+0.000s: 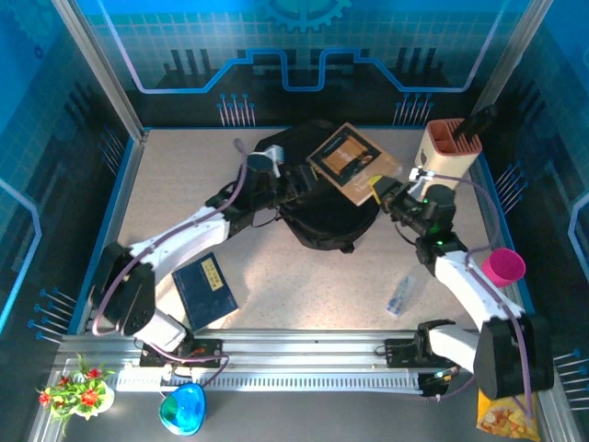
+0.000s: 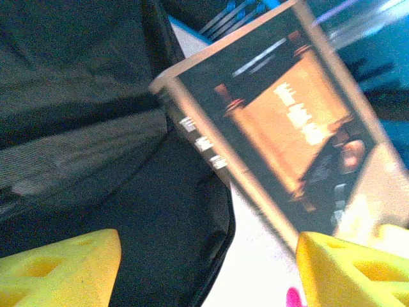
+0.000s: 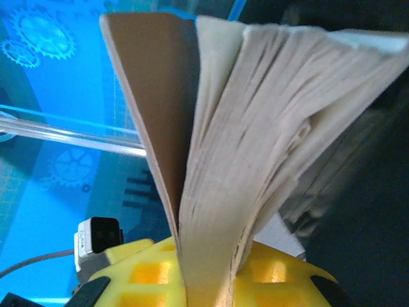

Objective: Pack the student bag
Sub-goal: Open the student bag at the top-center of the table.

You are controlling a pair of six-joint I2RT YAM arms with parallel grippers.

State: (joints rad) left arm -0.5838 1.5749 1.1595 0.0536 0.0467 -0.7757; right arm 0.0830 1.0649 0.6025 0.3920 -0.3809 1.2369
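Note:
The student bag (image 1: 322, 221), a large black soft backpack, lies in the middle of the table. A brown book (image 1: 352, 164) hangs tilted over its far right part. My right gripper (image 1: 385, 191) is shut on the book's near right corner; in the right wrist view the fanned pages (image 3: 255, 128) rise from between the yellow fingers (image 3: 147, 275). My left gripper (image 1: 299, 180) stands open at the bag's upper left, just left of the book. In the left wrist view the book (image 2: 287, 121) sits beyond the bag's black fabric (image 2: 96, 128), with nothing between the left gripper's (image 2: 208, 268) fingers.
A blue book (image 1: 205, 290) lies flat at the near left. A beige holder (image 1: 449, 152) with dark items stands at the far right. A pink cup (image 1: 503, 266) sits by the right edge, and a small clear packet (image 1: 400, 295) lies near the right arm.

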